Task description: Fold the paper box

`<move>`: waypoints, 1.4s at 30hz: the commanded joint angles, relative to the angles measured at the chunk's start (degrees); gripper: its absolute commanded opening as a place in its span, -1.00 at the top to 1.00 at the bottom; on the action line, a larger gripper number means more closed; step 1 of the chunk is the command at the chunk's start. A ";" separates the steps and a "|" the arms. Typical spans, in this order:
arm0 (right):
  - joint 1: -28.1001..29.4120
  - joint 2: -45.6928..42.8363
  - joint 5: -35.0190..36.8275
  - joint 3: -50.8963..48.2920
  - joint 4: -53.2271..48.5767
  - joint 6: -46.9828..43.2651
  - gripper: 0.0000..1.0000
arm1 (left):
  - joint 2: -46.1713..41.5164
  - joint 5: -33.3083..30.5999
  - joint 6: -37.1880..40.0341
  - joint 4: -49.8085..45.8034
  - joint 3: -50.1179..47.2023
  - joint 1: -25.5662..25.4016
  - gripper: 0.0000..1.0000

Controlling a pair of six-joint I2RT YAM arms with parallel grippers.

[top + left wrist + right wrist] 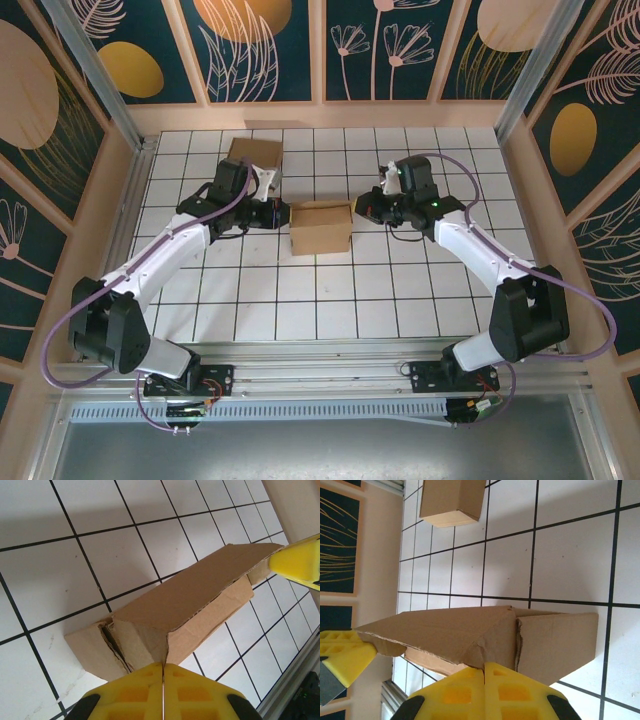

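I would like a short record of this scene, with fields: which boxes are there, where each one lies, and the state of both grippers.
main object: paper box, in the middle of the table, between the two grippers
box state: long flap slanted over the top, not yet closed flat
left gripper: shut, tips at the left end of the paper box
right gripper: shut, tips at the right end of the paper box
second box: farther back on the left, apart from both grippers

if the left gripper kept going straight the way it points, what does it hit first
The paper box: the shut left gripper has its tips right at the box's near end, apparently touching it.
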 commanded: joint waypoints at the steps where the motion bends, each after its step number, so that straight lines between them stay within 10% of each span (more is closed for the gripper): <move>1: 0.43 1.23 4.92 -2.10 -6.30 -1.97 1.00 | -0.16 -1.32 -0.50 -2.42 -1.90 -0.38 0.86; 42: 2.64 2.97 5.21 2.10 -8.07 -2.43 1.00 | -0.54 -8.00 1.07 -7.73 0.83 -0.40 0.83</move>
